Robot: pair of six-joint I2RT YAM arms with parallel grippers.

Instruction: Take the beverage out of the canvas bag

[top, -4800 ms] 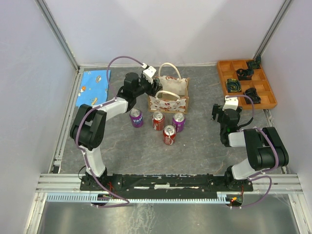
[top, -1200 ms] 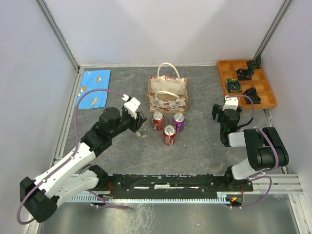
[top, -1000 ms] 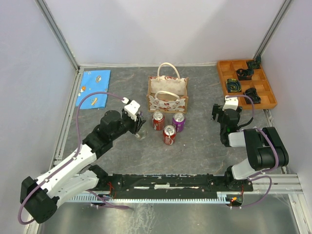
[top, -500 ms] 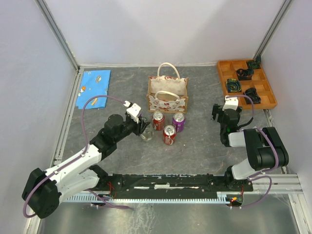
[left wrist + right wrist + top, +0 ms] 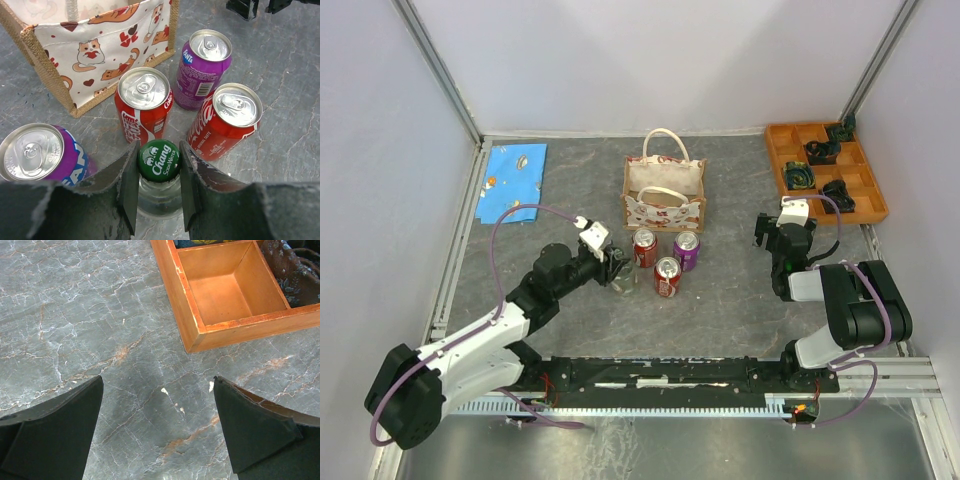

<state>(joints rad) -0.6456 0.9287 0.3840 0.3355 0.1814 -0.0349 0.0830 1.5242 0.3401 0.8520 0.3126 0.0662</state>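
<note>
Left pincer (image 5: pixel 158 148): closed on the top of a green-capped glass bottle (image 5: pixel 159 161), fingers pressed to either side of the cap. We log the bottle outside the bag (image 5: pixel 100 55), on its near-edge side, among two red cans (image 5: pixel 145 102) (image 5: pixel 227 120) and two purple cans (image 5: pixel 202 67) (image 5: pixel 40 155). The bag stands upright, mid-tabletop toward the far edge. Right pincer (image 5: pixel 157 380): spread wide, holding nothing, over bare tabletop (image 5: pixel 100 315) beside the tray (image 5: pixel 200 325) at the far right corner.

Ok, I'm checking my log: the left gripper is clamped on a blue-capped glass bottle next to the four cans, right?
Not quite: the cap is green, not blue. The left wrist view shows the left gripper clamped on the green-capped glass bottle next to the four cans.
</note>
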